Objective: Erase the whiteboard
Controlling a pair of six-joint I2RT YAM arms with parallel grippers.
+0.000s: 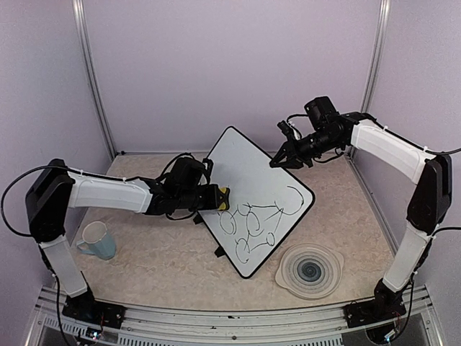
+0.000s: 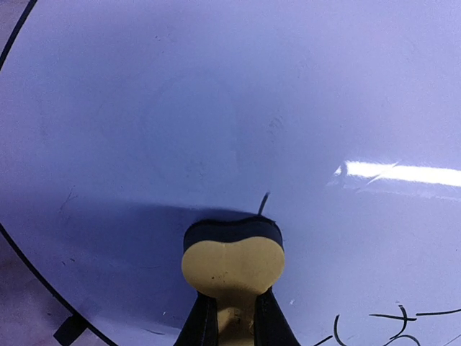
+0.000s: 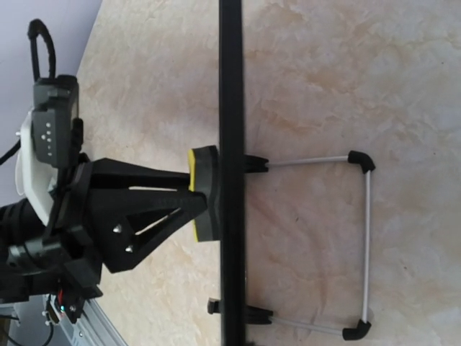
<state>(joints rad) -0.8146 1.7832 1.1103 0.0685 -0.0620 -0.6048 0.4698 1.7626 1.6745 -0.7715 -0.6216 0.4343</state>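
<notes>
**Press flat and sweep rightward**

The left gripper (image 1: 216, 196) pinches the eraser (image 2: 230, 263), felt face on the whiteboard (image 1: 248, 169), which stands propped mid-table. Marker loops (image 1: 253, 223) lie just right of it: press evenly and stroke that way. Whether the right gripper (image 1: 288, 160), at the board's far edge, clamps it I cannot tell

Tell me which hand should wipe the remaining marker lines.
Left. The left hand presses the yellow eraser on the whiteboard, close beside the marker lines; the right hand is at the board's far edge, no eraser visible in it.
</notes>
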